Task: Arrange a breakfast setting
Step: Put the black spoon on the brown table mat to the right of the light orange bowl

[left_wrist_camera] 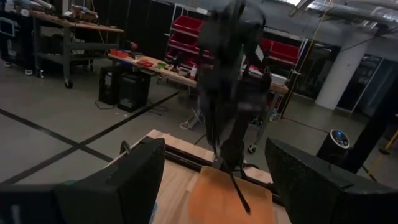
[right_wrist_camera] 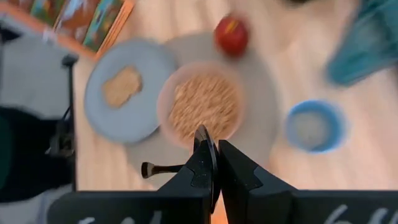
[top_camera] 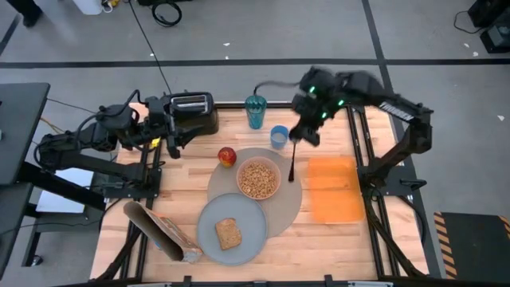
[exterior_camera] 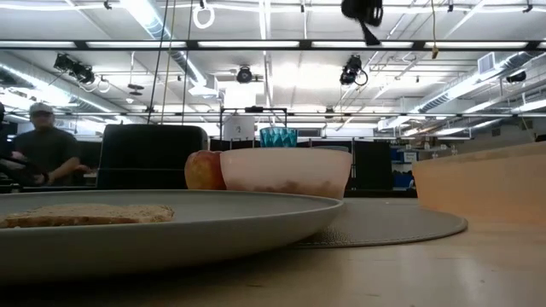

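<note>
My right gripper (top_camera: 297,139) hangs high over the table's far right part, shut on a dark metal spoon (top_camera: 293,163) that dangles between the round placemat (top_camera: 288,209) and the orange mat. On the placemat rest a pink bowl of cereal (top_camera: 259,178) and a grey plate (top_camera: 239,214) bearing a toast slice (top_camera: 228,233). A red apple (top_camera: 227,156) and a small blue cup (top_camera: 279,136) stand on the wood at the placemat's far side. My left gripper (top_camera: 171,137) waits open beside the toaster. My right gripper pinches the spoon near its upper end (right_wrist_camera: 200,140) between its two shut fingers (right_wrist_camera: 233,168). The fingers slant downward from the table's far right. The spoon (left_wrist_camera: 238,190) hangs below them, clear of the table; which end is up I cannot tell.
A black toaster (top_camera: 191,112) and a teal glass (top_camera: 255,112) stand along the far edge. An orange rectangular mat (top_camera: 333,187) lies at the right. A printed packet (top_camera: 163,235) lies at the near left. A person (exterior_camera: 43,145) sits beyond the table.
</note>
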Robot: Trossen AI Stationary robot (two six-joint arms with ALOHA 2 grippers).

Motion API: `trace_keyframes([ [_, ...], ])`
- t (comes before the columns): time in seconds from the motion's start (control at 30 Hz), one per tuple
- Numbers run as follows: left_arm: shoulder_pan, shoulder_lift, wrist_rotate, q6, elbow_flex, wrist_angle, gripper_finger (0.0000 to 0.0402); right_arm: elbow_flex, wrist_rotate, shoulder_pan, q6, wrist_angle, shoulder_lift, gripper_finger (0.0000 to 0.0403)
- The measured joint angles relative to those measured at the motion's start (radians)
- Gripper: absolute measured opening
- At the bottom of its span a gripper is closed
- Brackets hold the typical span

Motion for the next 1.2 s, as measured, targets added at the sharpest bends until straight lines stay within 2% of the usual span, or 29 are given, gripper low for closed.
trace_keyframes([
  [0.13,0.0,0.012,-0.002,0.0,0.0,0.008,0.0286,-0.326,-0.108,0.011,0.02,0.161,-0.059,0.002],
  [0.27,0.0,0.01,-0.001,0.0,0.0,0.01,0.0286,-0.617,-0.17,0.003,0.099,0.404,-0.119,0.002],
  [0.37,0.0,0.01,-0.001,0.0,0.0,0.013,0.0286,-0.777,-0.19,0.002,0.177,0.584,-0.135,0.002],
  [0.47,0.0,0.01,-0.001,0.0,0.0,0.013,0.0286,-0.877,-0.199,0.004,0.251,0.729,-0.132,0.002],
  [0.6,0.0,0.011,-0.001,0.012,0.0,0.013,0.0286,-0.942,-0.219,0.001,0.32,0.807,-0.102,0.002],
  [1.0,0.001,0.011,-0.002,0.042,0.0,0.022,0.0286,-0.944,-0.312,-0.033,0.305,0.861,0.089,0.002],
  [1.2,0.001,0.011,-0.018,0.043,0.0,0.02,0.0286,-0.944,-0.317,-0.047,0.297,0.877,0.14,0.002],
])
